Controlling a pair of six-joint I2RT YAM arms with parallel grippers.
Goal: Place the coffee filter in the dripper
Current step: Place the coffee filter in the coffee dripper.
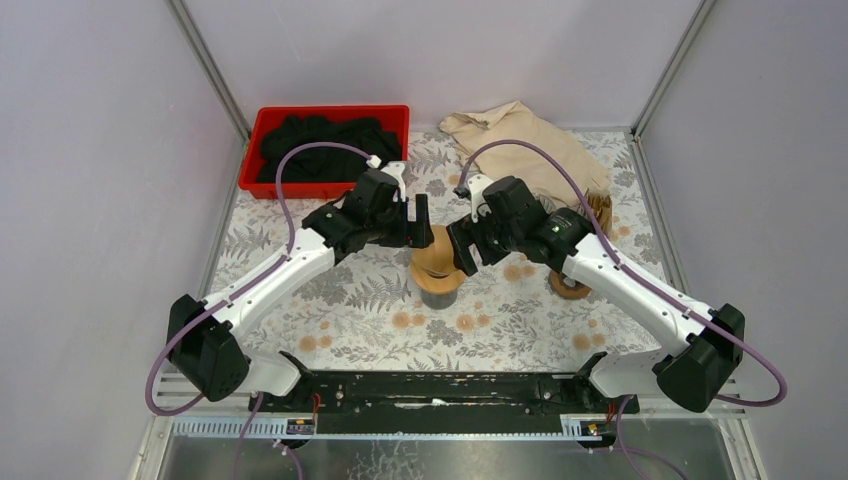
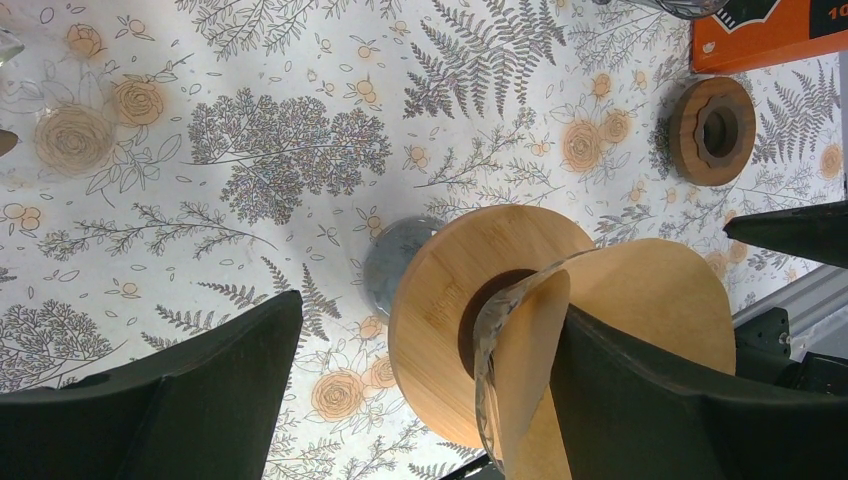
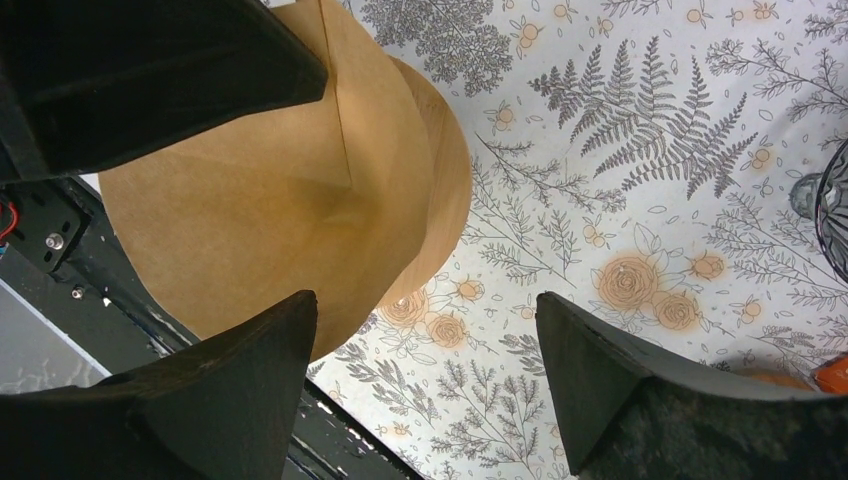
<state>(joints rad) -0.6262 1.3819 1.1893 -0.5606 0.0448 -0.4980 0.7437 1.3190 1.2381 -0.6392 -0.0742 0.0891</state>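
— Where is the coffee filter (image 1: 436, 256) sitting?
— In the dripper (image 1: 439, 288), mid-surface (image 1: 350, 320).
— And the jaws?
— Left gripper (image 1: 424, 228) and right gripper (image 1: 462, 250) are flanking it, both gaping wide, gripping nothing.

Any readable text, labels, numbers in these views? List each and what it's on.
"10": white characters on the orange object at the top right corner of the left wrist view; cut off by the frame edge, so probably partial.
Faint engraved marks on the dripper's wooden collar, left wrist view: too small and faint to read.
Top view and right wrist view: no legible text.
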